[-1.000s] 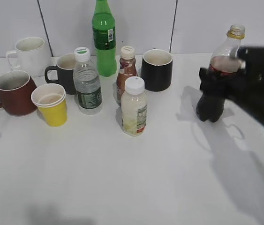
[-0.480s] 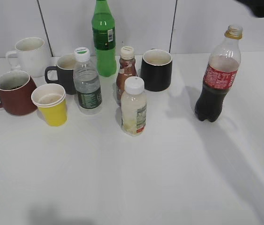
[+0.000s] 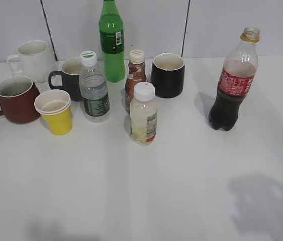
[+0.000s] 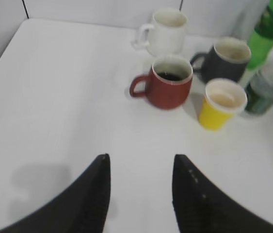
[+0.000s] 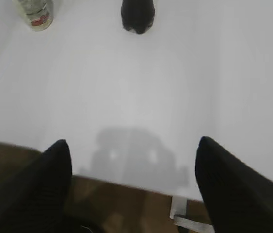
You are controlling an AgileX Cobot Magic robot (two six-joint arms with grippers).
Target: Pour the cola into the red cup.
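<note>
- I see cola (image 3: pixel 231 83) standing uncapped, apart from the red cup (image 4: pixel 168 82), which holds dark liquid.
- Both my grippers, left (image 4: pixel 141 191) and right (image 5: pixel 131 189), hang spread and empty.

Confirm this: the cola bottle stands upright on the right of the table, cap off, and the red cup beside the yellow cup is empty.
Not quite. The red cup is not empty: the left wrist view shows dark liquid inside it. The rest holds: the cola bottle stands upright on the right, cap off, and the red cup sits beside the yellow cup.

Five bottles (image 3: pixel 232 80), five cups (image 3: pixel 12 99)
</note>
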